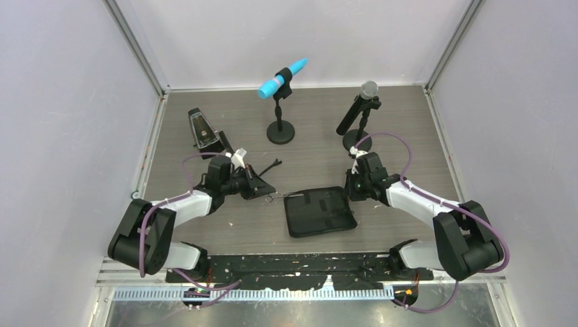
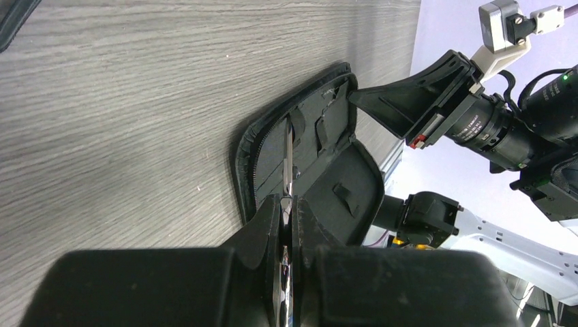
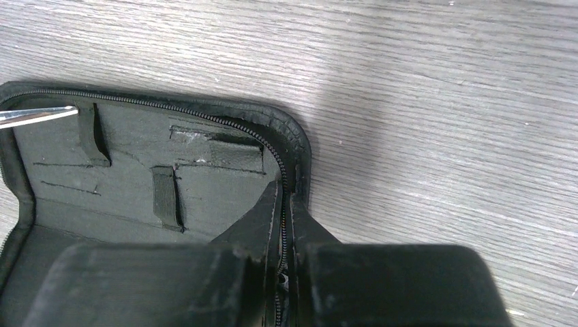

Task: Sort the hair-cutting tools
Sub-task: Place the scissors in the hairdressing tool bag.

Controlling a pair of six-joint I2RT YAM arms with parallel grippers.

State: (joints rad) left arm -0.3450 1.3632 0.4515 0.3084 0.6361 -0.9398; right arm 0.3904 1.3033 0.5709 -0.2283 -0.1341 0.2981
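Black zip case (image 1: 320, 212) lying open, flat on bench (image 1: 409, 150); lining with fabric loops and pockets showing. Silver scissors (image 2: 287, 160) pinched in left gripper (image 2: 287, 208), jaws closed tight on them. Long axis roughly left-right in top view, tip toward case, reaching just over its left rim. A ring handle sticking out just past gripper's fingertips. Tip touching lining or not: cannot tell. Right gripper (image 3: 281, 211) clamped on case's zipper edge near far right corner. Thin black hair clip (image 1: 269, 166) on bench just behind left gripper, hard to make out.
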